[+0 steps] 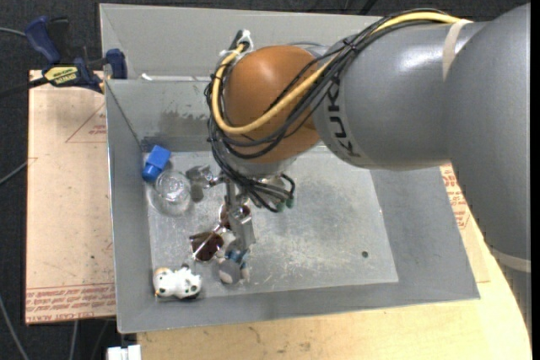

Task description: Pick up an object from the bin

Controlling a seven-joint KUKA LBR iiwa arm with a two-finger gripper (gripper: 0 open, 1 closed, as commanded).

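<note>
The bin (128, 215) has sloping grey walls and a scuffed flat floor, and its loose things all lie in the left part of that floor. Furthest left, close under the left wall, is a blue block (156, 162), tilted with one corner up. Just below it and touching it or nearly so stands a clear cup (173, 191), seen from above with its round rim towards the camera. Well apart from these, down by the front wall, lies a white toy (177, 283) with dark spots, on its side. To the right of the cup, near it, is a small grey piece (199, 178) whose kind cannot be made out. Lower down, between the cup and the toy but further right, lies a dark red thing (205, 244) with a glossy surface. Just right of that, near the front wall, is a small grey-blue thing (228, 272). The gripper (237, 253) reaches down onto the floor right at it, its tip just above and against the grey-blue thing, with the dark red thing just beside it on the left. Whether the gripper is wide or narrow cannot be told, nor whether it holds anything. Above it the wrist carries a round orange cover (263, 101), wrapped by black and yellow cables (278, 101). From there the thick grey arm (422, 88) runs off to the right, over the bin's right side.
</note>
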